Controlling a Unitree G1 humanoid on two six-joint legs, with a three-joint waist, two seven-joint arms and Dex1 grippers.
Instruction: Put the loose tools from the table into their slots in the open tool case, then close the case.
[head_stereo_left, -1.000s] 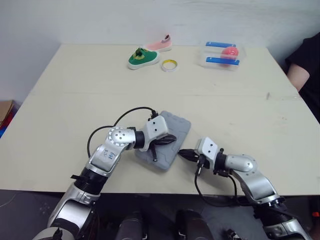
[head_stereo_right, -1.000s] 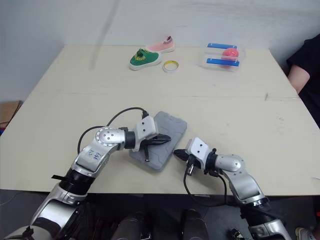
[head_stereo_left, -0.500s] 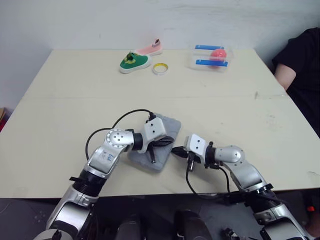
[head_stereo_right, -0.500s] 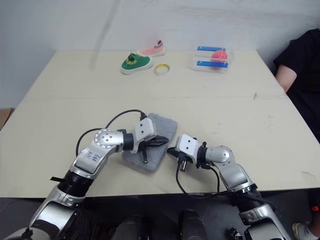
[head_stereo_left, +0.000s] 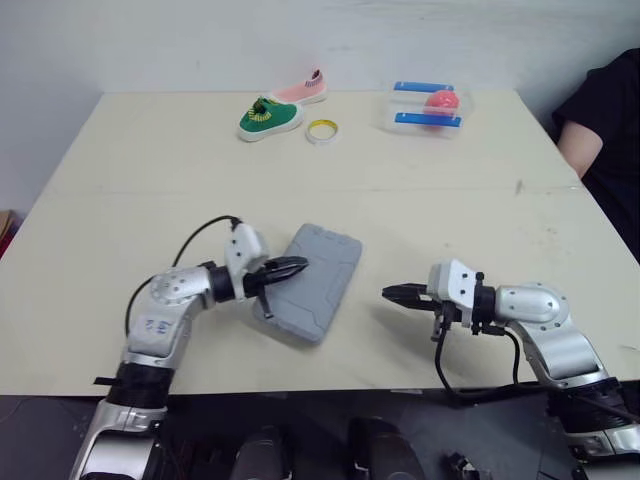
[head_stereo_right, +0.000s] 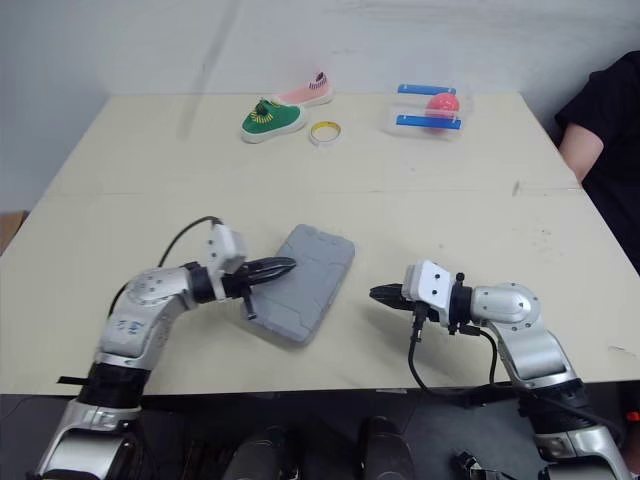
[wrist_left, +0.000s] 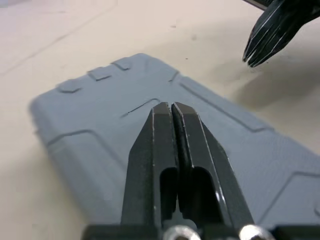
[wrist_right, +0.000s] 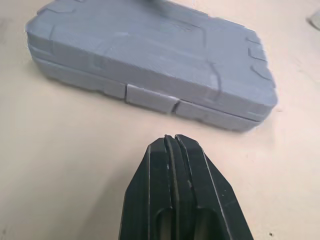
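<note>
Tool case (head_stereo_left: 310, 281), grey, lid down and shut, lies flat and skewed on the table (head_stereo_left: 470, 200) near its front edge, between the two arms. Latch tabs (wrist_right: 150, 96) sit flush along the long side that faces the right arm. Left gripper (head_stereo_left: 301, 265) reaches in from the case's left side, its fingers (wrist_left: 170, 130) pressed together, tips over the lid close to that edge; cannot tell whether they touch the plastic. Right gripper (head_stereo_left: 388, 293) is low over bare table to the right of the case, apart from it, pointing at the latch side, fingers (wrist_right: 175, 165) also pressed together and holding nothing. At the far side of the table: green shoe (head_stereo_left: 268, 117) with a pink shoe (head_stereo_left: 301, 91) just behind it, roll of tape (head_stereo_left: 321, 131) beside them, clear box (head_stereo_left: 425, 108) with blue strips and something pink inside. Person (head_stereo_left: 603, 115) in dark clothing at the table's far right edge.
</note>
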